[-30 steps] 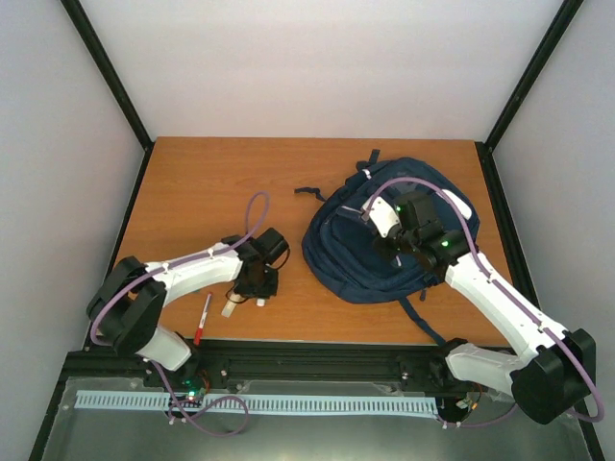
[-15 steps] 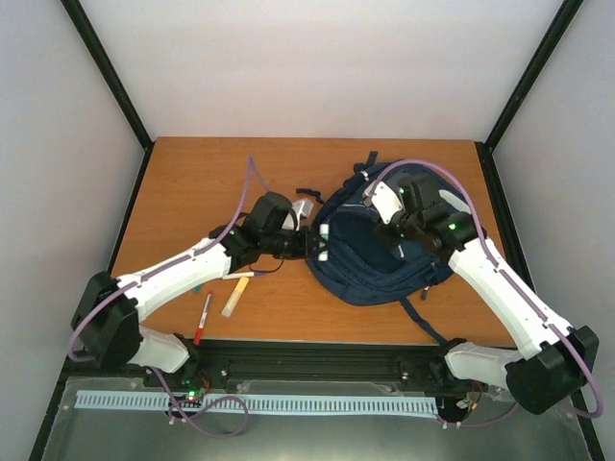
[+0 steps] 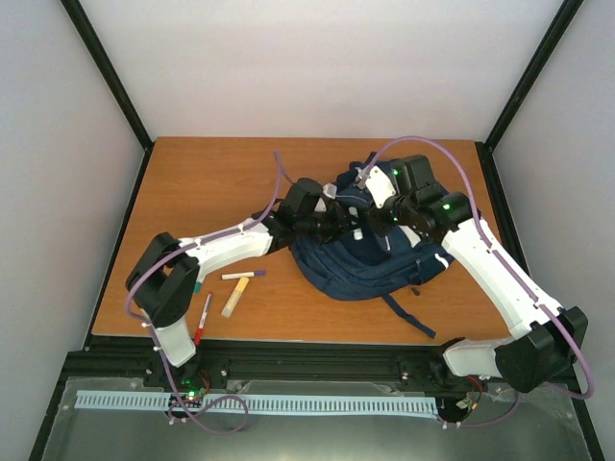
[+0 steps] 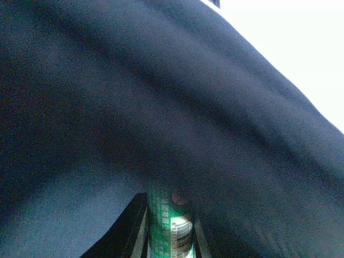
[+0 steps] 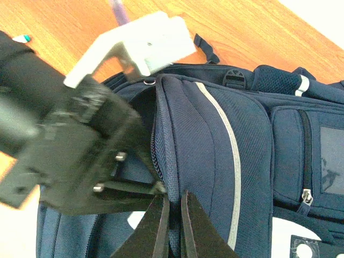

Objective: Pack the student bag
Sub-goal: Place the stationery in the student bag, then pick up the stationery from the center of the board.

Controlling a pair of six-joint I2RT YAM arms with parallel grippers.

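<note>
The navy student bag [image 3: 384,269] lies right of the table's middle, its upper flap pulled up. My right gripper [image 5: 173,203] is shut on the fabric edge beside the bag's [image 5: 215,156] open zipper and holds it raised; in the top view it [image 3: 381,223] sits above the bag's top. My left gripper [image 4: 169,217] is inside the opening, shut on a green tube with a barcode label [image 4: 167,228]. Dark bag fabric [image 4: 161,97] fills the left wrist view. From above, only the left gripper's fingertips are hidden under the flap.
Near the left front of the table lie a yellow stick [image 3: 235,297], a white pen with a purple cap [image 3: 243,276] and a red pen [image 3: 204,318]. A dark strap [image 3: 408,319] trails from the bag toward the front edge.
My left arm swung from the front left of the table across to the bag and pushed its gripper into the opening. The right gripper lifted the flap up and back.
</note>
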